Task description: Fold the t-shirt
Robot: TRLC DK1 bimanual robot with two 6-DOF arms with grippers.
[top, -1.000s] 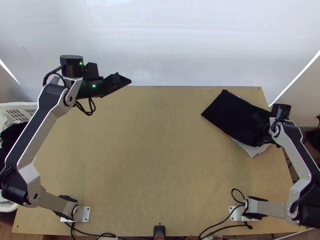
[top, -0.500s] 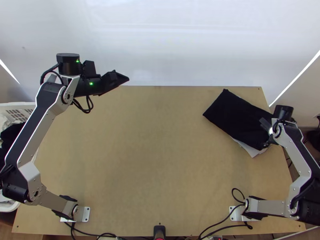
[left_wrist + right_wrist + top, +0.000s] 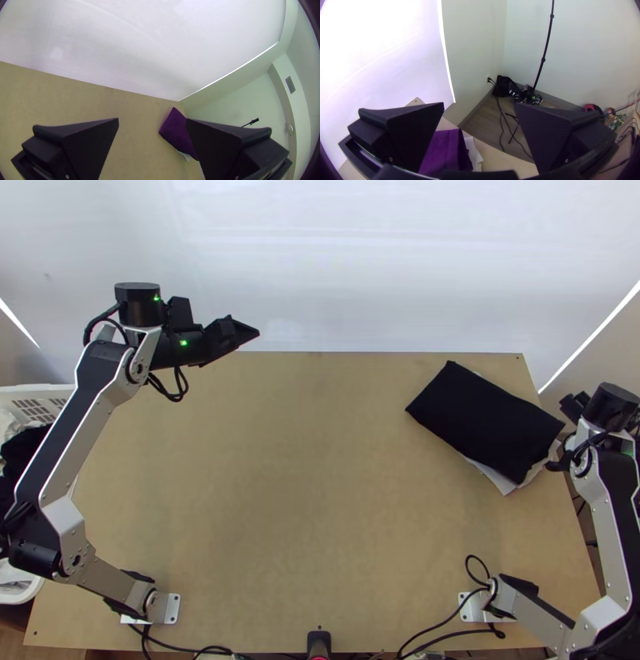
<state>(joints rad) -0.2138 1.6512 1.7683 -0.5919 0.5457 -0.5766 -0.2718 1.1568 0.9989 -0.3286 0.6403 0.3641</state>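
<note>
Right arm: stands farther out toward the table's right side than it does in the earlier frames; its gripper is off the folded cloth, whose right end now lies uncovered
Left arm: has shifted only slightly, its gripper a little farther toward the backdrop
Right gripper: just beside the right end of the t-shirt; fingers spread wide, nothing held between them
Left gripper: near the far edge of the table, well apart from the t-shirt; fingers spread wide, with nothing in their grasp
T-shirt: dark, folded into a flat, neat rectangle; it lies aslant at the far right of the table, on top of a white cloth; how many layers it has, I cannot tell
White cloth: mostly hidden under the t-shirt; pale edges stick out at its near side and right end
Table: light wood; a white backdrop rises behind its far edge
Laundry basket: white, beside the table's left side; pale and dark cloths lie bunched in it
Floor: a black pole stands upright near the wall, a black bag beside its foot
</note>
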